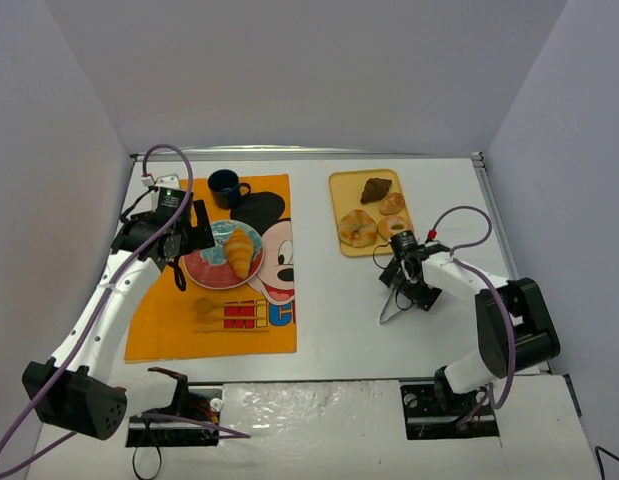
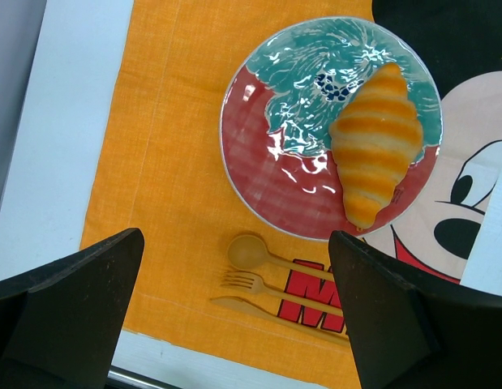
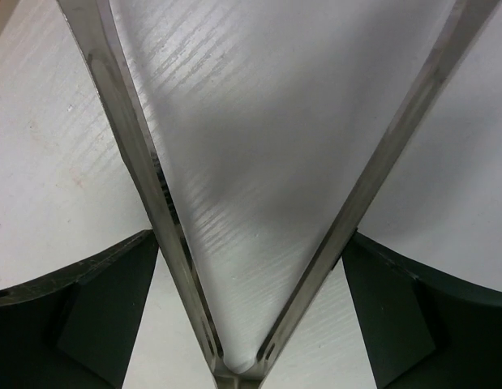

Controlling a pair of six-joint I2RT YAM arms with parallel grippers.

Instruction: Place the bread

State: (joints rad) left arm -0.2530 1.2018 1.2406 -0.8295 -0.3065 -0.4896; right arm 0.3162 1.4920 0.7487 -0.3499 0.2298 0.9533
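Left hand (image 2: 236,243) spread wide; bread (image 2: 376,146) seemingly inside plate (image 2: 259,162) rim

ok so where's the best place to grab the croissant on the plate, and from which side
Take the croissant across its thick middle, coming straight down from above, one finger on each long side. It lies flat on the plate with nothing crowding its flanks; the middle is the fullest part, while both ends taper to points that would likely slip.

Plain pale grey panels box in the white table (image 1: 339,330): a back wall (image 1: 309,70) behind it, a left wall (image 1: 39,200) and right wall (image 1: 579,200) flanking it. Light falls evenly.
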